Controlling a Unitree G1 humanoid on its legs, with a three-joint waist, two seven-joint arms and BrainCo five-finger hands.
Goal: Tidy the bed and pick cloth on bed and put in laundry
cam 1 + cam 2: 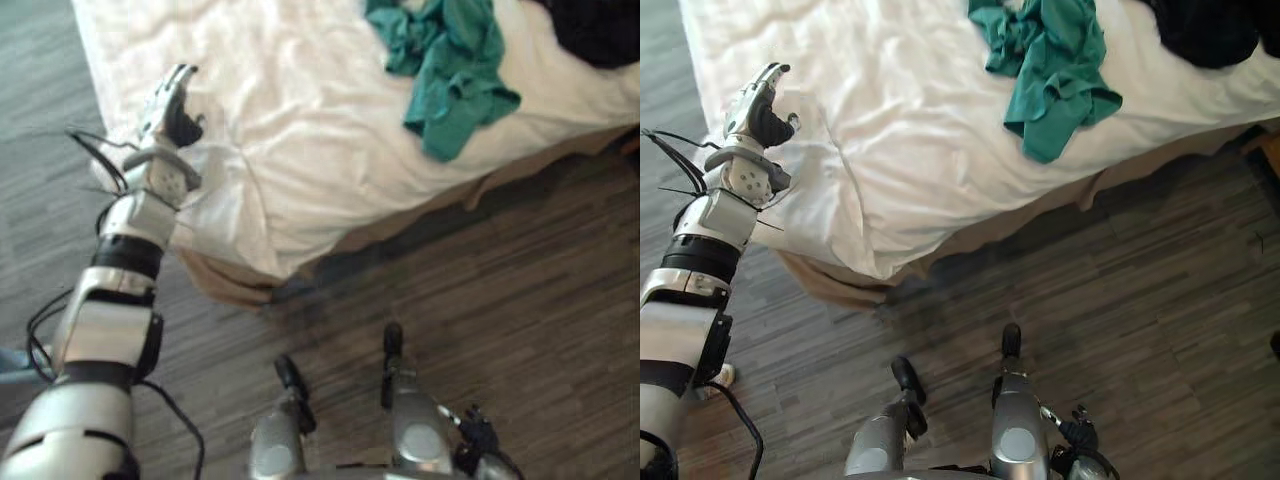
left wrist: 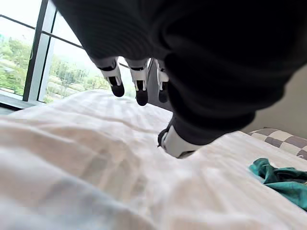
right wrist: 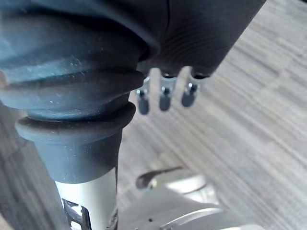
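A crumpled teal cloth (image 1: 450, 70) lies on the white bed sheet (image 1: 300, 140) toward the far right, well away from both hands. It also shows as a teal heap (image 2: 283, 179) in the left wrist view. My left hand (image 1: 170, 110) hovers just above the sheet near the bed's near left corner. Its fingers (image 2: 139, 81) are straight and hold nothing. My right hand (image 3: 163, 93) hangs low beside me over the wood floor, its fingers relaxed and empty.
A dark cloth (image 1: 600, 30) lies at the bed's far right edge. A tan bed base (image 1: 230, 285) shows under the overhanging sheet. A checked pillow (image 2: 283, 139) and a window (image 2: 29, 62) lie beyond the bed. Grey wood floor (image 1: 500, 280) runs along the bedside.
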